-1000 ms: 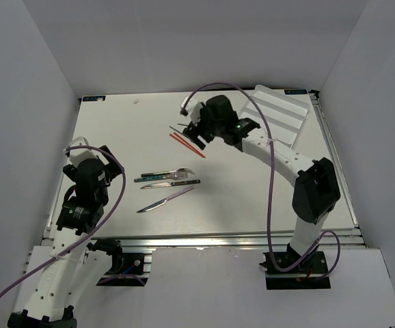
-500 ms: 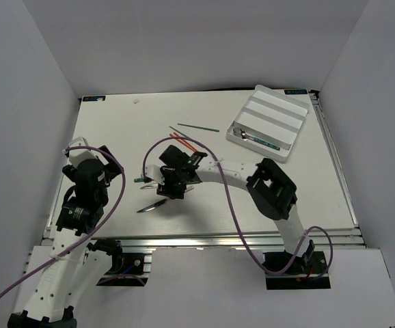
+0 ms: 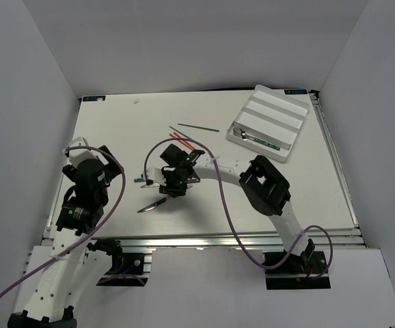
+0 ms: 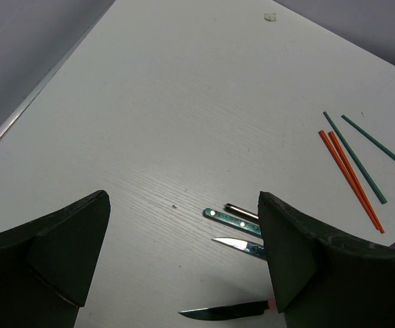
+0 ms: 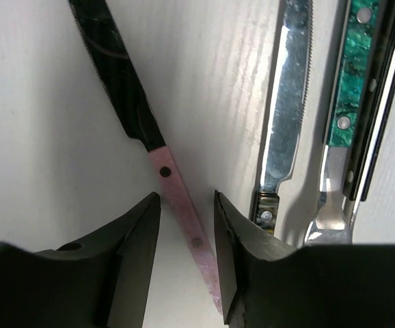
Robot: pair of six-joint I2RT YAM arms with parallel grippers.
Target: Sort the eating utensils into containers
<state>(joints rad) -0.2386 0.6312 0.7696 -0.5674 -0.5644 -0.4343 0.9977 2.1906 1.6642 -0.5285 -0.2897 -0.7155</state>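
My right gripper (image 3: 173, 183) is low over the utensils at mid-table. In the right wrist view it (image 5: 186, 198) is open, its jaws a little apart on either side of the pink handle of a dark-bladed knife (image 5: 115, 75), whose blade sticks out above-left. Beside it lie a black-handled knife (image 5: 286, 123) and a green-handled fork (image 5: 351, 82). Red-orange chopsticks (image 3: 184, 142) and green chopsticks (image 3: 197, 127) lie farther back. The white tray (image 3: 279, 109) stands at the back right with a spoon (image 3: 252, 137) in its nearest slot. My left gripper (image 3: 91, 167) is open and empty (image 4: 184, 198).
White walls close in the table on the left, back and right. A small white scrap (image 3: 137, 101) lies near the back edge. The right arm's purple cable (image 3: 214, 184) loops over the table near the utensils.
My right arm swung from the back, near the chopsticks, down to the utensils at mid-table and now has its jaws on either side of the pink knife handle. The left arm has not moved.
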